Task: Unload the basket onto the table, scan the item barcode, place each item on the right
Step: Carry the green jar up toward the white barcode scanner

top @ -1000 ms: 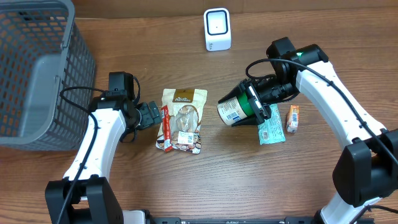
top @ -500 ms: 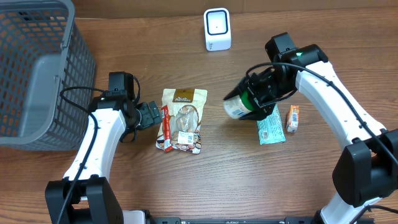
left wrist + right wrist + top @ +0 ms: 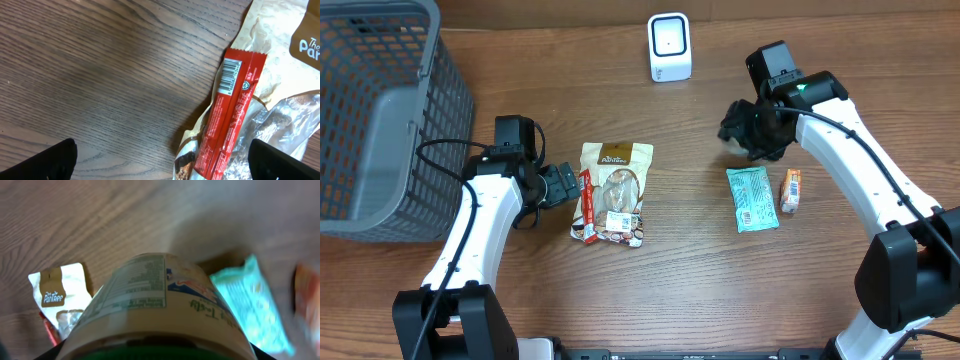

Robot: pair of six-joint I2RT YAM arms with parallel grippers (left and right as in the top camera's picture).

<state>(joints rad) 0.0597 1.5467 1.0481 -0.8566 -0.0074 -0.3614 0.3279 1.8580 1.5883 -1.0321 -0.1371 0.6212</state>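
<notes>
Within the last second the right jaws have lowered the cylindrical jar with a white printed label and a green lid (image 3: 155,300) from its sideways pose beside the teal foil wrapper (image 3: 752,198) and swung it back. It now hangs tucked beneath the wrist, almost hidden from above, nearer the white box-shaped scanner (image 3: 669,47) that stands ahead and to the left of those jaws. The right jaws stand partway apart, clamped around the jar's body. The item therefore appears to be on its way to presentation, though no barcode shows: only a fine-print panel faces the wrist camera, so more turning may be needed.

The left jaws have not moved; they are spread wide and hold nothing, with a glossy red bar wrapper (image 3: 232,110), its barcode uppermost, just to the right of them on a crinkled beige pouch with a clear window (image 3: 613,190).

The jar looks rigid and smooth, its paper label curved. The teal wrapper and a small orange packet (image 3: 791,190) lie flat behind the right jaws on the grained wooden tabletop (image 3: 720,290). A grey mesh basket (image 3: 380,110) sits well to the left of the left jaws.
</notes>
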